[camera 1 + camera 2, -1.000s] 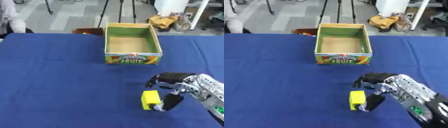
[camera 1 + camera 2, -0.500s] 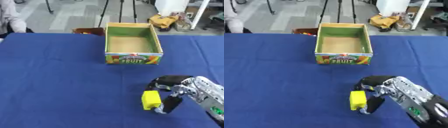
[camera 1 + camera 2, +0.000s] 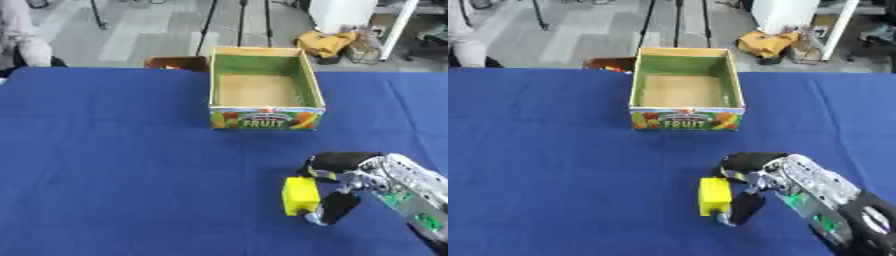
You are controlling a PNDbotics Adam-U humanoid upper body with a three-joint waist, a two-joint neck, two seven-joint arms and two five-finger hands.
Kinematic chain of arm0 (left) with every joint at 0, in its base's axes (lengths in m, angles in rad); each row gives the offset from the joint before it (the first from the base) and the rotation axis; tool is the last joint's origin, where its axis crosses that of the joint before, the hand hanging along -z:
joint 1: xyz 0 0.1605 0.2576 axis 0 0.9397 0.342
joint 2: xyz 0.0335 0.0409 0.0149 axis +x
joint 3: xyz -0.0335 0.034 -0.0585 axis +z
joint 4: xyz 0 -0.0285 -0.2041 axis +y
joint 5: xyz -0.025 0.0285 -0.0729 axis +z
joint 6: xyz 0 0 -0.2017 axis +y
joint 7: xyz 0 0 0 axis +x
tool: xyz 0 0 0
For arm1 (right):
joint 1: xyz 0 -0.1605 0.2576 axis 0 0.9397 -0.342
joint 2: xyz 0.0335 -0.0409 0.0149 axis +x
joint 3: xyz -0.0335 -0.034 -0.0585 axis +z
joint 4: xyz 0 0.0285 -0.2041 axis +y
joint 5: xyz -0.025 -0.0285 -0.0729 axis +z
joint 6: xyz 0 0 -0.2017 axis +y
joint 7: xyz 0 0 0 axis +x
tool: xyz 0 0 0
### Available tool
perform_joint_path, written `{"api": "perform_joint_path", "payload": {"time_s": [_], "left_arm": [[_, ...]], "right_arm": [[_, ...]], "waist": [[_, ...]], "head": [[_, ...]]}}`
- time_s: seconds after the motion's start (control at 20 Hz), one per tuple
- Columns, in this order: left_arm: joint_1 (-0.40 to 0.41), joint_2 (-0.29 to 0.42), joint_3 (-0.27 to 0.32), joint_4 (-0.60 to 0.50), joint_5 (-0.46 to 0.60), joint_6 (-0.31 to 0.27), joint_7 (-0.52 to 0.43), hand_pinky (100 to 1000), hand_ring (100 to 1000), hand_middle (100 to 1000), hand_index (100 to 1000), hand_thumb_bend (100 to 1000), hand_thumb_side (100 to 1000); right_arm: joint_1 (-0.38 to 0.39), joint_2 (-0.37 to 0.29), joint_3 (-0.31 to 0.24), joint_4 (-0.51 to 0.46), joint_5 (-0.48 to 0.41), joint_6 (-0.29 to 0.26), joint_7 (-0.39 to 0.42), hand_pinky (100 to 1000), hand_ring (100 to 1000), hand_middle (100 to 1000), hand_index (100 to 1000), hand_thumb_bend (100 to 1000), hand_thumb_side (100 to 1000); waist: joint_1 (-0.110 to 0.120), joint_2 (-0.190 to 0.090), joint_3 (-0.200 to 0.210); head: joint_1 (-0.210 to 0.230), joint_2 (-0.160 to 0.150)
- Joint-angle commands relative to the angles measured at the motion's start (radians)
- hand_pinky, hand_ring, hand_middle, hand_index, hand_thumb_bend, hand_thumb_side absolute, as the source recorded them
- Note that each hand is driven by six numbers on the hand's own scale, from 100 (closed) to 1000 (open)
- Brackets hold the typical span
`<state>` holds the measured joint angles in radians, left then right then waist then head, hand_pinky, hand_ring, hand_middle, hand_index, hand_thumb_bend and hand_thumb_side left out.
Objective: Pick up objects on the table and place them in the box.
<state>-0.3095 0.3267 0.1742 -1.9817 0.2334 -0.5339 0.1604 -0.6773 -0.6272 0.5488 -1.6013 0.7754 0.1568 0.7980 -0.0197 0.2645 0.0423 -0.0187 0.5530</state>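
A small yellow block (image 3: 300, 196) stands on the blue table, right of centre and near the front. My right hand (image 3: 344, 172) reaches in from the lower right and curls round the block, fingers over its top and far side, thumb (image 3: 333, 208) down beside its right face. The cardboard fruit box (image 3: 264, 92), green inside and with nothing in it, stands open at the table's far middle, well beyond the block. My left hand does not show in either view.
The blue cloth (image 3: 114, 165) covers the whole table. A brown object (image 3: 175, 63) sits just behind the table's far edge, left of the box. Beyond it lies grey floor with stands and a yellow bag (image 3: 325, 43).
My right hand has come down and closed in on the yellow block, its fingers now curled over the block's top; the block stays in about the same spot.
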Motion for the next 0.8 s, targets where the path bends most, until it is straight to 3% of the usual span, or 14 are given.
{"api": "perform_joint_path", "payload": {"time_s": [0.05,0.45,0.8], "left_arm": [[-0.013,0.016,0.0,-0.018,0.003,0.001,-0.005,578,747,851,950,100,987],[-0.012,0.015,0.0,-0.018,0.004,0.002,-0.006,578,747,851,950,100,986],[-0.009,0.016,0.0,-0.018,0.004,0.002,-0.006,578,747,852,949,100,986]], "right_arm": [[-0.019,-0.018,-0.01,-0.015,-0.011,0.007,-0.016,864,880,542,691,234,450],[-0.043,-0.027,-0.036,-0.031,-0.018,0.021,-0.071,839,838,467,622,130,447],[-0.09,-0.045,-0.079,-0.068,-0.011,0.043,-0.117,829,826,459,598,100,481]], "waist": [[0.002,-0.013,0.0],[0.001,-0.015,-0.001],[0.002,-0.016,0.0]], "head": [[-0.002,-0.008],[-0.004,-0.013],[-0.005,-0.014]]}}
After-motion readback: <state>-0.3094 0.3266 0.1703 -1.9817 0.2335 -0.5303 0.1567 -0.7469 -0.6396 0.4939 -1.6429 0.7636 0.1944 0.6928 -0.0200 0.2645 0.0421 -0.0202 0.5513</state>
